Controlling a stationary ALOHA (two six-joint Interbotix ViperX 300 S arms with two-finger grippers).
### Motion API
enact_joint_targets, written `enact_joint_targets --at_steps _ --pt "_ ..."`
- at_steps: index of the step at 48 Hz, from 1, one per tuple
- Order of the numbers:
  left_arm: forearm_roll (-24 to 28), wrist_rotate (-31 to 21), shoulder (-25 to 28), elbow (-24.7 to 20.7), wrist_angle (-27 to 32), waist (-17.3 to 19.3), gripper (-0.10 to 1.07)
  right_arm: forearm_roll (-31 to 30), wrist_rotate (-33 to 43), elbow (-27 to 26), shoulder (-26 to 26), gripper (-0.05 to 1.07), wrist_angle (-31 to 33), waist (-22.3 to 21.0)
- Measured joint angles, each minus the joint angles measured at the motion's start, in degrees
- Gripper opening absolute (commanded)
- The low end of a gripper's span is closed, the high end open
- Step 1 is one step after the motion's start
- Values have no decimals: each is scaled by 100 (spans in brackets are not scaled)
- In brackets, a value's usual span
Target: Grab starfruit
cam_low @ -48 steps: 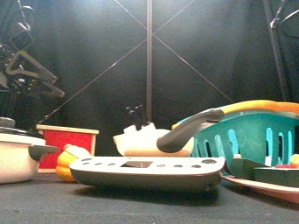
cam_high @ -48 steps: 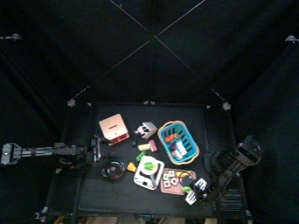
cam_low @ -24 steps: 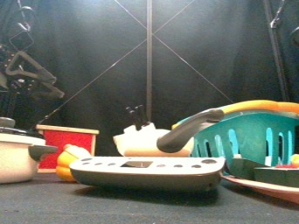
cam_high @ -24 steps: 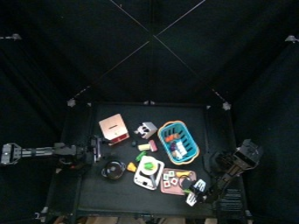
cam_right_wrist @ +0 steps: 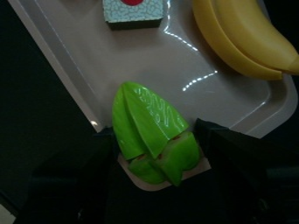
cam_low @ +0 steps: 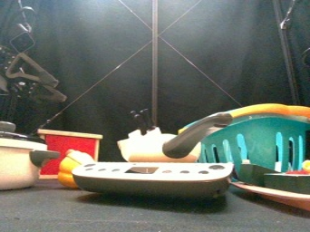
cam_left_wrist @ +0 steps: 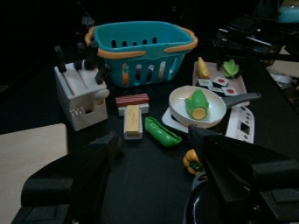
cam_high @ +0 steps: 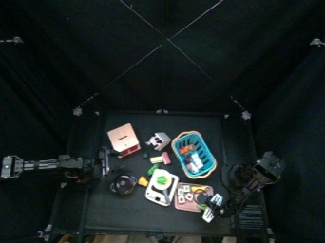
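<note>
Table [cam_high: 95,214] is crowded: teal basket [cam_high: 195,156] with orange rim right of centre, red-and-cream box [cam_high: 124,138] left of it, white scale-like device [cam_high: 162,190] at the front, black pan [cam_high: 122,183] beside that, pale tray [cam_right_wrist: 76,66] at the front-right corner. Right arm comes in low over that corner; right gripper [cam_right_wrist: 158,166] sits directly over the tray's edge. Starfruit [cam_right_wrist: 149,131], green and ribbed, lies on the tray next to a banana [cam_right_wrist: 239,39] and a teal-and-red block [cam_right_wrist: 129,10]. Its lower end sits between the right jaws, which are spread either side of it, not clamped. Left gripper [cam_left_wrist: 158,175] hangs at the table's left side, jaws apart, holding nothing, well away from the starfruit.
</note>
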Motion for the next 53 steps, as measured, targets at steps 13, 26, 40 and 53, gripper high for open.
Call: enact_joint_targets --at_steps 13,26,40,53 --pt "0 0 0 0 -9 0 98 -18 -9 0 9 84 9 -26" --pt "0 0 9 9 0 0 98 -158 -18 -26 0 76 105 -79" --pt "0 0 9 0 -9 9 98 -571 -18 -185 -404 76 554 -255" --pt "0 0 9 9 0 0 98 -712 -18 -202 -527 76 615 -352"
